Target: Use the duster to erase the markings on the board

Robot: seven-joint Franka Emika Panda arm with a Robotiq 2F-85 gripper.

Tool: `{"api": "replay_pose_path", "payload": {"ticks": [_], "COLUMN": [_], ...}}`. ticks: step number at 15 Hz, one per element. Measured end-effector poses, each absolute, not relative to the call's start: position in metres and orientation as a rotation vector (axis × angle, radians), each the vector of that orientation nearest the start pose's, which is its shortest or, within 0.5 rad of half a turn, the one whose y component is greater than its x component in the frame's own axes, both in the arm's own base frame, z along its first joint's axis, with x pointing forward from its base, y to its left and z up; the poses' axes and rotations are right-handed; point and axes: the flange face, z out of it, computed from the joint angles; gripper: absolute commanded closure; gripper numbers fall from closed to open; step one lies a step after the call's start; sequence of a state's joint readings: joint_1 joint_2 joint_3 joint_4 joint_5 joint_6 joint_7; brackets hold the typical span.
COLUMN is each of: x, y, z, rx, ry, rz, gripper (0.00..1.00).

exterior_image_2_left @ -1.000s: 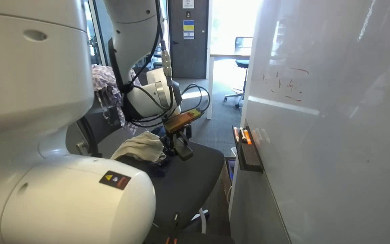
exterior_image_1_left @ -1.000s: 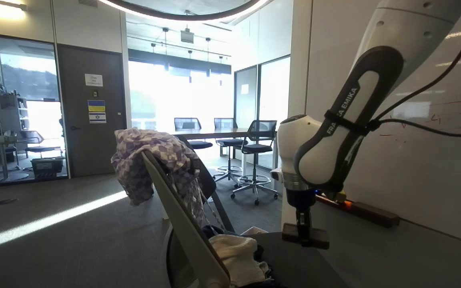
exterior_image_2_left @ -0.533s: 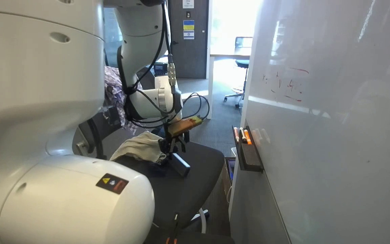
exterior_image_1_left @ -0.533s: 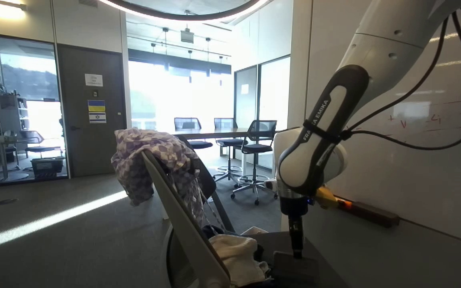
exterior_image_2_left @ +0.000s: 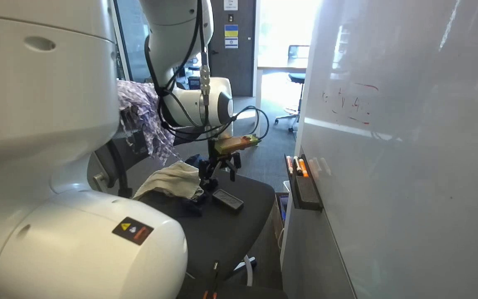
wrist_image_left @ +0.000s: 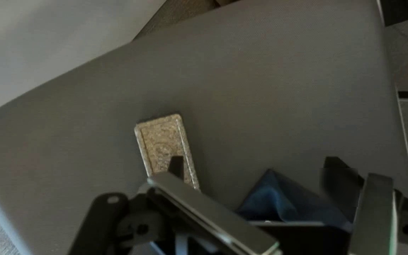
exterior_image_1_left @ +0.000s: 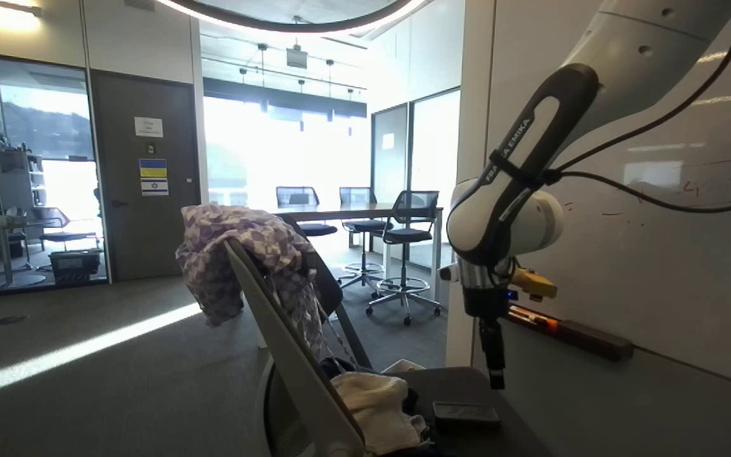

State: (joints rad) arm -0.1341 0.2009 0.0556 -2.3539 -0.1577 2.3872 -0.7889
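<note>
Likely light and stiff, best pinched crosswise mid-length, the brown oblong plastic-looking duster (wrist_image_left: 163, 143) lies on the flat grey fabric seat (wrist_image_left: 278, 88) at wrist-view nine o'clock from the spread-fingered black metal gripper (wrist_image_left: 257, 170).

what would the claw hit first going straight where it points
Probably the duster: one finger overlaps it in the wrist view. Depth is unclear, so the chair seat might come first.

In both exterior views the duster (exterior_image_2_left: 228, 200) lies on the chair seat (exterior_image_2_left: 222, 234), right of the cloth (exterior_image_2_left: 173, 180); markings (exterior_image_2_left: 355, 105) on the whiteboard (exterior_image_2_left: 421, 178)
</note>
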Motion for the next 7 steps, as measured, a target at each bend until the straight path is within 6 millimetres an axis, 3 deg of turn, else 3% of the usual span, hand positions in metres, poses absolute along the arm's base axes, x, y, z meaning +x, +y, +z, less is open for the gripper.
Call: {"api": "replay_pose_path", "payload": {"ticks": [7], "x": [0.471], "y": [-0.059], "z": [0.305], "rx": [-2.933], "ry": [-1.181], "rz": [0.252], "gripper": [0.00]}}
